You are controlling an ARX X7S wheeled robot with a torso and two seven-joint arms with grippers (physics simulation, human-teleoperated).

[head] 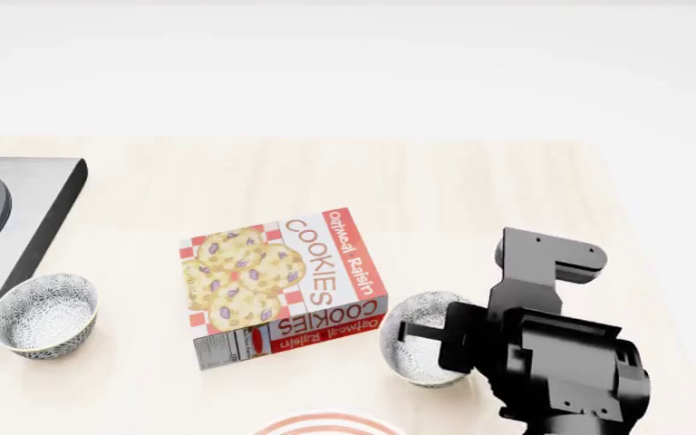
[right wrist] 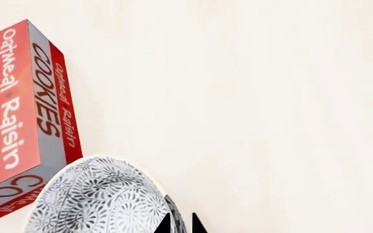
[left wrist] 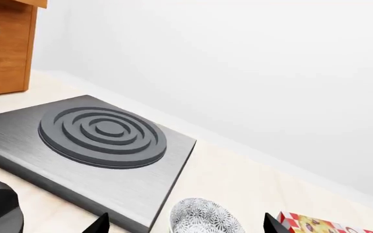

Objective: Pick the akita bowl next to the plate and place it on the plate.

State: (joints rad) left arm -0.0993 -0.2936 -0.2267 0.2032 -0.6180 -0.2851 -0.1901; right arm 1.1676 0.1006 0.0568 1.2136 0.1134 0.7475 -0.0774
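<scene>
We work over a pale bench (head: 323, 172) where the cookie box (head: 278, 283) lies flat between two speckled bowls, and only a sliver of the red-ringed plate (head: 323, 424) shows at the near edge, so the akita bowl (head: 419, 349) just beside it is ours. Our right pincer (right wrist: 180, 224) straddles that bowl's rim, seemingly pinching it for the lift, while the left pincer (left wrist: 186, 225) hangs spread short of the other bowl (head: 43, 315) by the stove plate (left wrist: 89, 145), idle.
</scene>
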